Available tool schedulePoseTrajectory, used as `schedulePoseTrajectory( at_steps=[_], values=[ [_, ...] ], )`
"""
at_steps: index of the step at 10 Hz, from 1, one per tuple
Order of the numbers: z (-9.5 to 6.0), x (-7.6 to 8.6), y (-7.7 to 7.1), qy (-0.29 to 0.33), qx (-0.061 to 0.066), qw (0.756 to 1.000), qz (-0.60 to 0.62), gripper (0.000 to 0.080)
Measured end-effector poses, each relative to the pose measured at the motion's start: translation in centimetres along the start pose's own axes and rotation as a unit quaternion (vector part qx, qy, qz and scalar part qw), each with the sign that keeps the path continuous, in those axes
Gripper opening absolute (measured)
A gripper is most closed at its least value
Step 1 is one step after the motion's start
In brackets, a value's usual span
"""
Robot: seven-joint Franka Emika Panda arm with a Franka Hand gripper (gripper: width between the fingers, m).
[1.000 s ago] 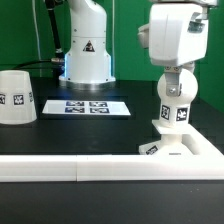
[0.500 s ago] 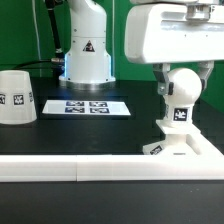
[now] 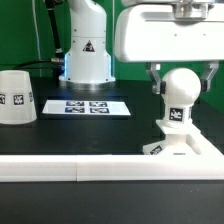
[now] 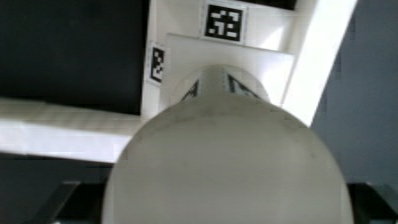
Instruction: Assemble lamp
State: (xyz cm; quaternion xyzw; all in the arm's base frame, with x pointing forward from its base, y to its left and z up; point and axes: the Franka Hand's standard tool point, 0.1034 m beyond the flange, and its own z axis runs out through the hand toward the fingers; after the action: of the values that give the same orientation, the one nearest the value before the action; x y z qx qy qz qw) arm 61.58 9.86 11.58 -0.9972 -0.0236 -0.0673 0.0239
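Your gripper straddles the bulb, closed on it; keep it centred, evenly clamped and upright on the base.

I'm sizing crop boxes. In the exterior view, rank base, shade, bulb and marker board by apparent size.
1. Base, nearest the camera, cut by the frame edge.
2. Shade and bulb: look alike; shade is cut off, so unranked.
3. Marker board: a thin foreshortened strip, likely smallest.
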Motion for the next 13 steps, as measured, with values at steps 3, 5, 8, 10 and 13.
schedulePoseTrajectory(
  at_steps=[3, 5, 8, 10, 13],
  values=[
    [0.12, -0.34, -0.11, -0.004, 0.003, 0.990, 0.144, 0.0579],
    [0.13, -0.36, 0.03, -0.006, 0.004, 0.981, 0.196, 0.0579],
    [0.19, -0.45, 0.04, -0.009, 0.008, 0.959, 0.284, 0.0579],
    [0.25, -0.62, -0.01, -0.017, 0.015, 0.917, 0.397, 0.0579],
    [0.30, -0.70, -0.40, -0.026, 0.021, 0.839, 0.543, 0.0579]
  ],
)
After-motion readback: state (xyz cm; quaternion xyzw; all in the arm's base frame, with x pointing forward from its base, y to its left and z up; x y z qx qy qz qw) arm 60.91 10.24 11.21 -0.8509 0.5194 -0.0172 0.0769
